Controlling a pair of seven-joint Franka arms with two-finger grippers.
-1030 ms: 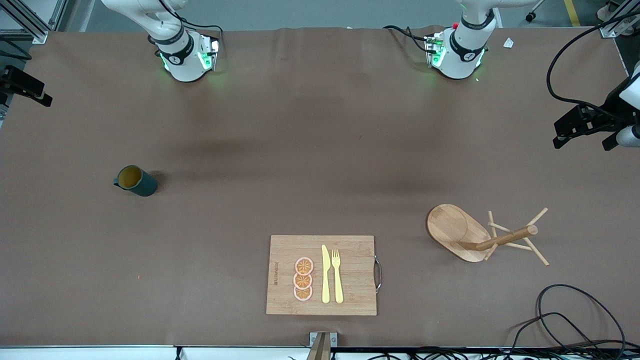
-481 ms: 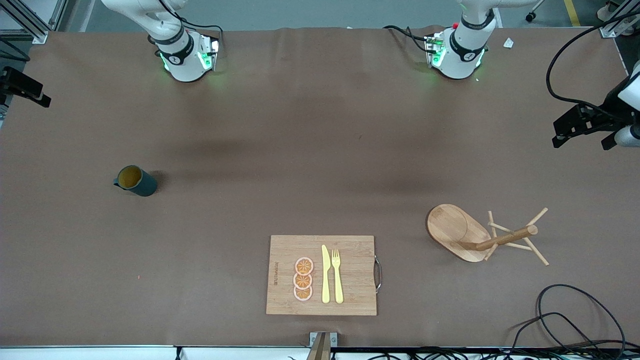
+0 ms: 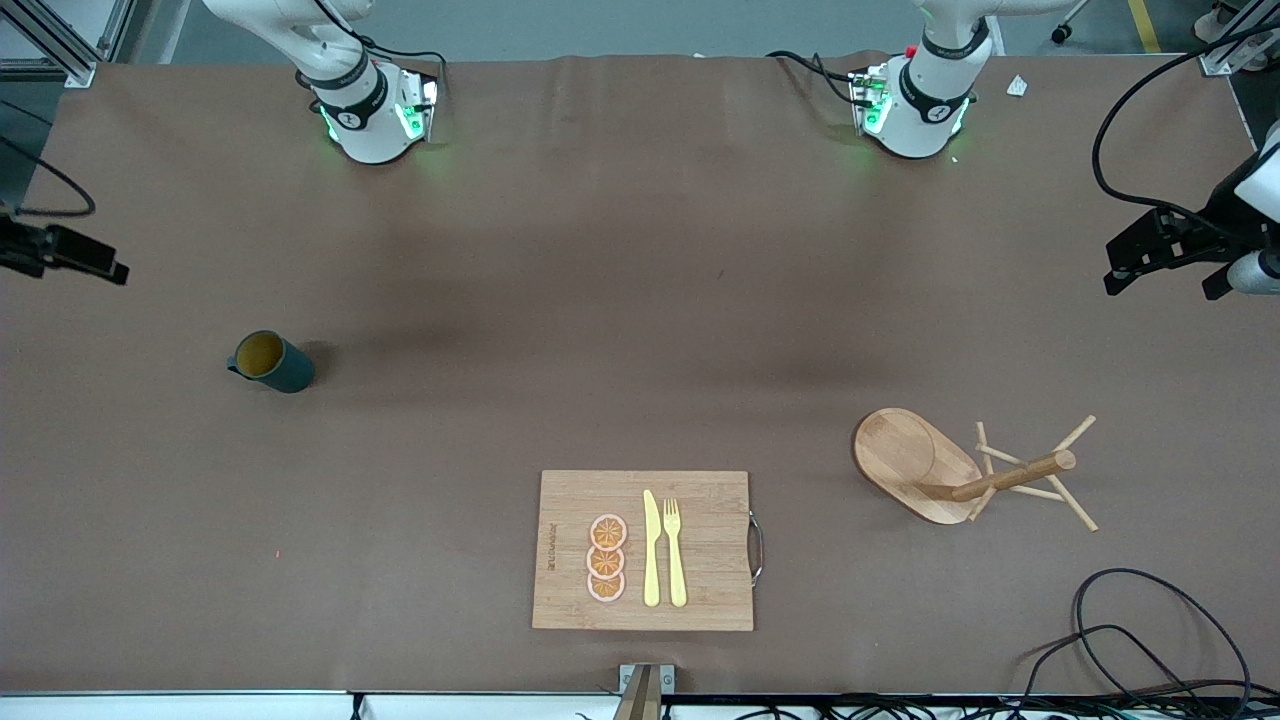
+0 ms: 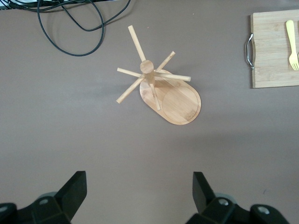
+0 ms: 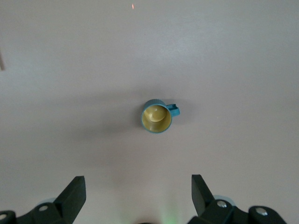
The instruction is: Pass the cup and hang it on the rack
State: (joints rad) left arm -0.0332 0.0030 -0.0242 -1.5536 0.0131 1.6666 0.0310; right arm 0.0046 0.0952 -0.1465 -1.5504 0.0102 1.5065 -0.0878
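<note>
table (image 3: 640,300): brown cover, wide
cup (image 3: 272,361): upright, toward the right arm's end
rack (image 3: 960,470): standing toward the left arm's end
board (image 3: 645,550): near the front edge, between the two
cable (image 3: 1150,640): looped at the corner near rack

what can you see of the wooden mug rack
The rack is a light wooden mug tree: a flat oval base, a round central post and thin pegs angling out near its top. It stands upright on the brown table toward the left arm's end, apart from the cutting board. Nothing hangs on it or touches it.
</note>
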